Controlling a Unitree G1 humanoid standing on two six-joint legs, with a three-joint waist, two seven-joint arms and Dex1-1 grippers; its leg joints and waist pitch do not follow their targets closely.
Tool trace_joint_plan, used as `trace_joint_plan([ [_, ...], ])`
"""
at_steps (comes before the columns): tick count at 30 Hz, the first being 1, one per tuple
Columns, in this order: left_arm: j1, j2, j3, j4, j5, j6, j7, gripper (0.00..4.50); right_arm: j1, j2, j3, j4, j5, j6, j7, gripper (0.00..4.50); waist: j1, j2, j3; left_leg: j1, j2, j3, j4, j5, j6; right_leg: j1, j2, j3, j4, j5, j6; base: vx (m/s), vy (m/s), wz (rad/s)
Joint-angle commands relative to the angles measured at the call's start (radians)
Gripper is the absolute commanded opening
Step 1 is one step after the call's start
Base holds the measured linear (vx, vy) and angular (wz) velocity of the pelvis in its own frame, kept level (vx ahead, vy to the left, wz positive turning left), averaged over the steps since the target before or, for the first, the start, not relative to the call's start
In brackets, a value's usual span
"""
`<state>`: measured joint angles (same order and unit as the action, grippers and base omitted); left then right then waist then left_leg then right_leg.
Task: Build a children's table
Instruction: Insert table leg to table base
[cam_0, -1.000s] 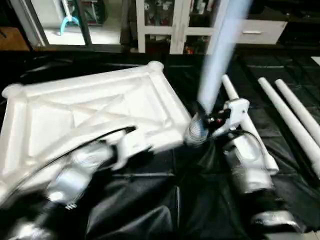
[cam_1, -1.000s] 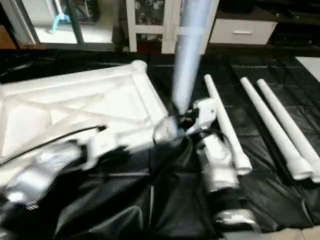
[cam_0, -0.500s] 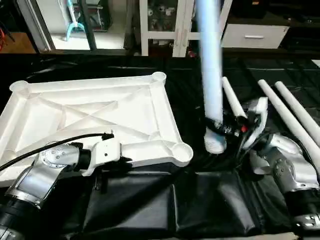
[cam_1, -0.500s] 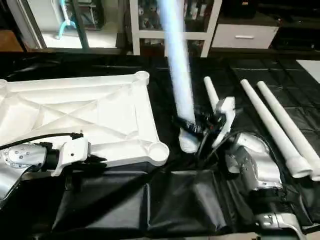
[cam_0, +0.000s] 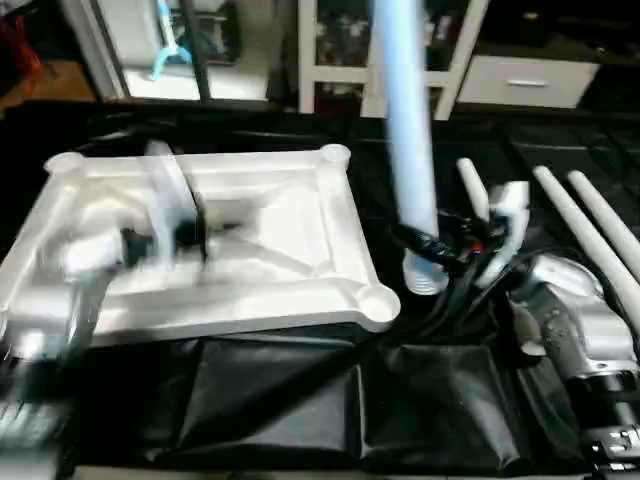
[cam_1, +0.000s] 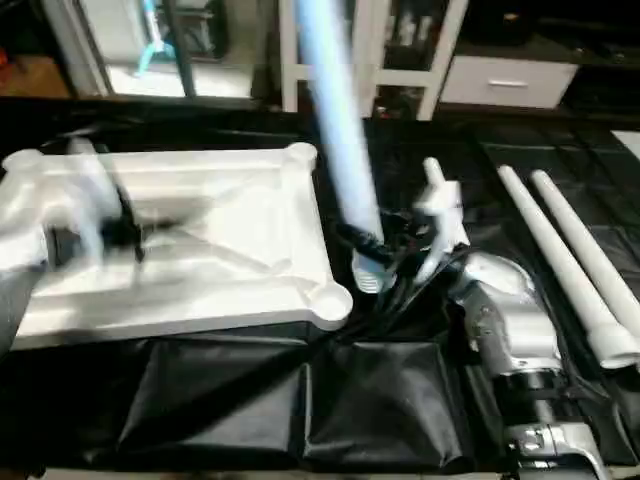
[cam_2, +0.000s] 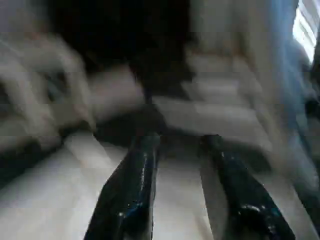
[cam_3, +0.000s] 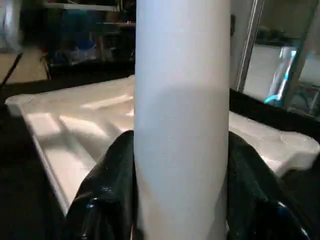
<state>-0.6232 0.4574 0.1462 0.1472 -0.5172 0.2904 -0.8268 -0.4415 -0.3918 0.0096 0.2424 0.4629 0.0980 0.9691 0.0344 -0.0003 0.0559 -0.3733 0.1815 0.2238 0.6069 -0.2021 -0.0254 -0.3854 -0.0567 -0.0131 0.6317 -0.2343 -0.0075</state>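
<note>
The children's table top (cam_0: 300, 285) lies upside down on the black sheet, ribs up, with a round socket at its near right corner (cam_0: 378, 305). My right gripper (cam_0: 437, 250) is shut on a white leg (cam_0: 405, 130) near its lower end. The leg stands nearly upright, its bottom just right of that socket. In the right wrist view the leg (cam_3: 182, 125) sits between both black fingers (cam_3: 105, 195). My left arm (cam_0: 110, 255) is a blur over the top's left half. In the left wrist view my left gripper (cam_2: 180, 140) is open above the white top, with nothing between its fingers.
Three loose legs lie on the black sheet (cam_0: 300, 400) at right: one (cam_0: 470, 185) behind my right gripper, two (cam_0: 590, 240) further right. A white glass-door cabinet (cam_0: 340, 50) and a white drawer unit (cam_0: 520, 80) stand at the back.
My left gripper has let go of the top's near edge, opened, and swung back over the top. The right gripper still holds the leg beside the corner socket.
</note>
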Motion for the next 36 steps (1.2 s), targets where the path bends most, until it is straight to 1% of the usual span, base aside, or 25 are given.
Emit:
trace_joint_plan([
  [1, -0.044, -0.075, 0.058, -0.006, -0.116, 0.044, 0.18, 1.77, -0.034, 0.01, -0.009, -0.067, 0.001, -0.008, -0.027, 1.84, 0.001, -0.009, -0.073, 0.016, 0.05, -0.03, -0.052, -0.028, 0.064, 0.047, -0.069, 0.038, -0.042, 0.216, -0.317, 0.0, 0.0, 0.0],
  [3, -0.085, -0.201, 0.078, -0.07, -0.297, 0.098, 0.281, 2.02, -0.041, 0.03, 0.002, -0.116, 0.006, 0.007, -0.042, 1.84, 0.006, -0.012, -0.075, 0.012, 0.05, -0.031, -0.047, 0.002, 0.083, 0.05, -0.071, 0.037, -0.038, 0.258, -0.327, 0.0, 0.0, 0.0],
  [5, -0.09, -0.228, 0.071, -0.094, -0.326, 0.112, 0.285, 2.12, -0.041, 0.032, 0.007, -0.126, 0.004, 0.009, -0.042, 1.84, 0.009, -0.011, -0.078, 0.012, 0.052, -0.031, -0.044, 0.025, 0.095, 0.049, -0.069, 0.036, -0.035, 0.279, -0.322, 0.0, 0.0, 0.0],
  [6, -0.102, -0.268, 0.059, -0.12, -0.331, 0.16, 0.299, 2.25, -0.037, 0.033, 0.013, -0.136, 0.0, 0.01, -0.041, 1.84, 0.008, -0.012, -0.082, 0.012, 0.052, -0.033, -0.039, 0.065, 0.116, 0.048, -0.065, 0.034, -0.031, 0.314, -0.312, 0.0, 0.0, 0.0],
  [7, -0.102, -0.268, 0.059, -0.12, -0.331, 0.16, 0.299, 2.25, -0.037, 0.033, 0.013, -0.136, 0.0, 0.01, -0.041, 1.84, 0.008, -0.012, -0.082, 0.012, 0.052, -0.033, -0.039, 0.065, 0.116, 0.048, -0.065, 0.034, -0.031, 0.314, -0.312, 0.0, 0.0, 0.0],
  [8, -0.107, -0.282, 0.059, -0.121, -0.325, 0.172, 0.295, 2.36, -0.035, 0.032, 0.017, -0.138, -0.002, 0.008, -0.036, 1.84, 0.005, -0.015, -0.08, 0.007, 0.048, -0.032, -0.036, 0.077, 0.13, 0.048, -0.063, 0.033, -0.032, 0.319, -0.302, 0.0, 0.0, 0.0],
  [9, -0.12, -0.313, 0.072, -0.119, -0.334, 0.191, 0.313, 2.54, -0.027, 0.03, 0.026, -0.148, -0.009, 0.008, -0.029, 1.84, 0.003, -0.011, -0.081, 0.004, 0.047, -0.033, -0.033, 0.069, 0.13, 0.048, -0.065, 0.033, -0.033, 0.3, -0.288, 0.0, 0.0, 0.0],
  [11, -0.123, -0.321, 0.073, -0.129, -0.353, 0.204, 0.309, 2.59, -0.021, 0.028, 0.031, -0.152, -0.014, 0.008, -0.026, 1.84, 0.004, -0.013, -0.082, 0.003, 0.047, -0.034, -0.031, 0.068, 0.128, 0.047, -0.065, 0.034, -0.032, 0.304, -0.287, 0.0, 0.0, 0.0],
  [13, -0.13, -0.328, 0.075, -0.15, -0.392, 0.222, 0.32, 2.81, -0.01, 0.024, 0.037, -0.162, -0.024, 0.012, -0.027, 1.84, 0.005, -0.011, -0.081, 0.002, 0.048, -0.034, -0.03, 0.054, 0.121, 0.044, -0.064, 0.032, -0.03, 0.291, -0.287, 0.0, 0.0, 0.0],
  [14, -0.126, -0.325, 0.076, -0.175, -0.441, 0.24, 0.329, 2.81, -0.004, 0.021, 0.039, -0.168, -0.029, 0.018, -0.026, 1.84, 0.005, -0.011, -0.079, 0.002, 0.048, -0.034, -0.03, 0.042, 0.118, 0.042, -0.064, 0.032, -0.031, 0.272, -0.285, 0.0, 0.0, 0.0],
  [15, -0.123, -0.324, 0.077, -0.191, -0.473, 0.251, 0.334, 3.02, -0.001, 0.018, 0.04, -0.172, -0.032, 0.021, -0.025, 1.84, 0.008, -0.011, -0.079, 0.002, 0.048, -0.034, -0.03, 0.035, 0.107, 0.044, -0.065, 0.032, -0.031, 0.263, -0.288, 0.0, 0.0, 0.0],
  [16, -0.122, -0.323, 0.078, -0.195, -0.48, 0.255, 0.333, 3.08, 0.0, 0.018, 0.04, -0.172, -0.033, 0.022, -0.026, 1.84, 0.008, -0.011, -0.079, 0.002, 0.048, -0.034, -0.03, 0.035, 0.107, 0.044, -0.065, 0.032, -0.031, 0.263, -0.288, 0.0, 0.0, 0.0],
  [17, -0.112, -0.319, 0.088, -0.228, -0.549, 0.288, 0.318, 3.08, 0.006, 0.014, 0.043, -0.176, -0.038, 0.025, -0.027, 1.84, 0.007, -0.008, -0.077, 0.003, 0.049, -0.034, -0.031, 0.023, 0.1, 0.041, -0.063, 0.032, -0.031, 0.247, -0.287, 0.0, 0.0, 0.0],
  [20, -0.1, -0.317, 0.104, -0.261, -0.602, 0.34, 0.283, 3.39, 0.009, 0.01, 0.048, -0.175, -0.042, 0.026, -0.027, 1.84, 0.005, -0.008, -0.076, 0.005, 0.048, -0.034, -0.031, 0.013, 0.09, 0.04, -0.06, 0.031, -0.033, 0.218, -0.284, 0.0, 0.0, 0.0],
  [22, -0.078, -0.304, 0.097, -0.289, -0.613, 0.379, 0.258, 3.52, 0.006, 0.017, 0.044, -0.173, -0.035, 0.027, -0.039, 1.84, 0.005, -0.007, -0.076, 0.005, 0.048, -0.034, -0.031, 0.02, 0.086, 0.04, -0.061, 0.031, -0.033, 0.213, -0.28, 0.0, 0.0, 0.0],
  [24, -0.074, -0.3, 0.092, -0.292, -0.613, 0.382, 0.255, 3.62, 0.006, 0.018, 0.045, -0.172, -0.038, 0.026, -0.036, 1.84, 0.004, -0.006, -0.077, 0.006, 0.047, -0.034, -0.029, 0.026, 0.087, 0.039, -0.059, 0.031, -0.033, 0.22, -0.275, 0.0, 0.0, 0.0],
  [25, -0.068, -0.289, 0.071, -0.289, -0.583, 0.371, 0.253, 3.77, 0.004, 0.015, 0.054, -0.167, -0.049, 0.021, -0.024, 1.84, 0.004, -0.005, -0.078, 0.004, 0.047, -0.035, -0.029, 0.032, 0.088, 0.042, -0.059, 0.031, -0.032, 0.228, -0.271, 0.0, 0.0, 0.0],
  [26, -0.068, -0.289, 0.071, -0.289, -0.583, 0.371, 0.253, 3.97, 0.004, 0.015, 0.054, -0.167, -0.049, 0.021, -0.024, 1.84, 0.004, -0.004, -0.078, 0.004, 0.047, -0.036, -0.029, 0.035, 0.088, 0.042, -0.06, 0.031, -0.031, 0.235, -0.269, 0.0, 0.0, 0.0],
  [29, -0.077, -0.282, 0.045, -0.263, -0.531, 0.345, 0.287, 4.07, 0.007, 0.004, 0.067, -0.166, -0.062, 0.026, -0.004, 1.84, 0.004, -0.002, -0.081, 0.005, 0.047, -0.037, -0.027, 0.043, 0.088, 0.044, -0.059, 0.03, -0.029, 0.261, -0.263, 0.0, 0.0, 0.0],
  [30, -0.091, -0.278, 0.033, -0.244, -0.479, 0.327, 0.297, 4.21, 0.014, -0.012, 0.077, -0.174, -0.066, 0.037, 0.014, 1.84, 0.004, 0.003, -0.081, 0.005, 0.047, -0.038, -0.027, 0.047, 0.089, 0.043, -0.059, 0.029, -0.03, 0.273, -0.263, 0.0, 0.0, 0.0],
  [31, -0.096, -0.277, 0.032, -0.237, -0.469, 0.324, 0.297, 4.34, 0.016, -0.018, 0.081, -0.173, -0.07, 0.038, 0.019, 1.84, 0.005, 0.005, -0.082, 0.005, 0.046, -0.038, -0.025, 0.047, 0.088, 0.045, -0.059, 0.029, -0.029, 0.28, -0.261, 0.0, 0.0, 0.0],
  [32, -0.101, -0.277, 0.032, -0.231, -0.46, 0.322, 0.296, 4.4, 0.017, -0.025, 0.086, -0.171, -0.076, 0.039, 0.024, 1.84, 0.005, 0.003, -0.082, 0.005, 0.045, -0.038, -0.026, 0.05, 0.087, 0.045, -0.059, 0.03, -0.029, 0.285, -0.26, 0.0, 0.0, 0.0],
  [33, -0.105, -0.273, 0.035, -0.224, -0.457, 0.322, 0.288, 4.41, 0.019, -0.029, 0.087, -0.161, -0.086, 0.03, 0.023, 1.84, 0.006, 0.006, -0.083, 0.004, 0.045, -0.039, -0.025, 0.053, 0.084, 0.047, -0.06, 0.03, -0.027, 0.299, -0.263, 0.0, 0.0, 0.0],
  [34, -0.105, -0.267, 0.038, -0.224, -0.463, 0.331, 0.28, 4.09, 0.02, -0.028, 0.083, -0.151, -0.099, 0.019, 0.009, 1.84, 0.005, 0.003, -0.084, 0.004, 0.044, -0.038, -0.025, 0.054, 0.083, 0.047, -0.059, 0.03, -0.027, 0.311, -0.266, 0.0, 0.0, 0.0],
  [36, -0.095, -0.25, 0.051, -0.235, -0.495, 0.359, 0.278, 3.96, 0.022, -0.02, 0.07, -0.145, -0.103, 0.018, -0.02, 1.84, 0.004, 0.005, -0.084, 0.005, 0.044, -0.038, -0.024, 0.048, 0.081, 0.046, -0.059, 0.029, -0.026, 0.311, -0.273, 0.0, 0.0, 0.0],
])
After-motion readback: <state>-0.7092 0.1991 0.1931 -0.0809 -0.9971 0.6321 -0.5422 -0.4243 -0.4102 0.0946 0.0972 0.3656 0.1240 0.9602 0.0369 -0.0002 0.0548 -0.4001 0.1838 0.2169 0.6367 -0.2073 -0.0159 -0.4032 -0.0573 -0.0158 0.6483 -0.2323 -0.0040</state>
